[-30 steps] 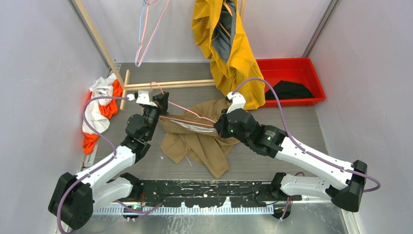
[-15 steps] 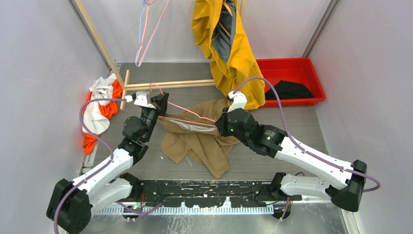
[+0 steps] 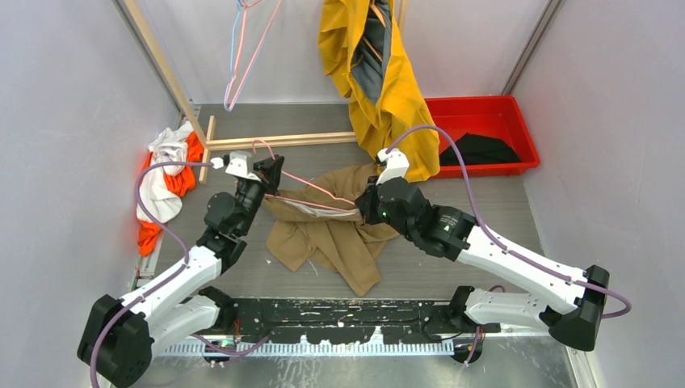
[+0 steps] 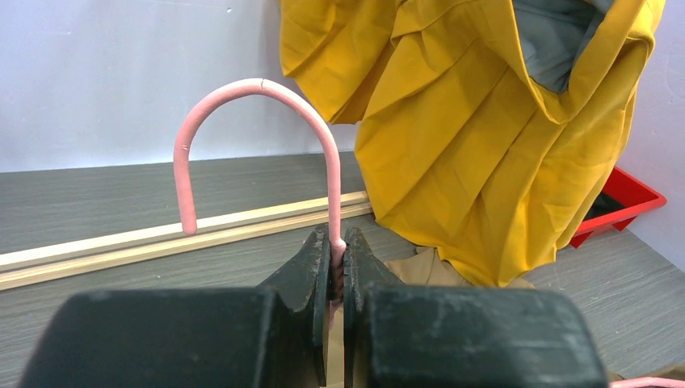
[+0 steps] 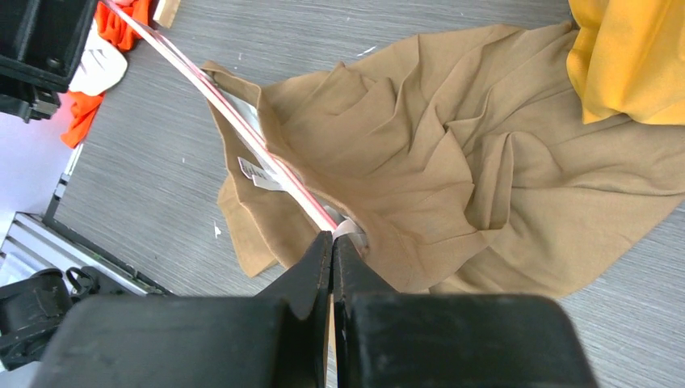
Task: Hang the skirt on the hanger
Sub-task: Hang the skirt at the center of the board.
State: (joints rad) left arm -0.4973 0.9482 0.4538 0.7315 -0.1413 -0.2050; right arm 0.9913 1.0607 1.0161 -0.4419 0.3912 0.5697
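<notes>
Step in hand: threading the hanger (image 3: 317,183) into the skirt's waist.

Left claw (image 4: 338,242): closed tight on the hanger's neck just under the pink hook, which stands upright above the fingers.

Right claw (image 5: 332,241): closed tight where the hanger's wire meets the waistband. Whether it pinches wire, cloth or both cannot be told.

Skirt (image 3: 331,238): tan, rumpled on the tabletop (image 3: 493,206) between the two arms. Its waistband lies along the hanger's lower bar, with the pale lining showing. The body of the skirt spreads toward the near edge.

Judged progress: waist partly engaged, skirt not yet hung.

Next move calls for the waistband to be drawn fully over the hanger's end while the left claw holds the neck steady. After that comes a level lift, so that the cloth does not slide off.

Pose:
- Left arm reaches forward and inward, forearm raised, claw pointing toward the back wall.
- Right arm stretches in from the right, elbow low, wrist bent down, claw aimed at the tabletop.
</notes>
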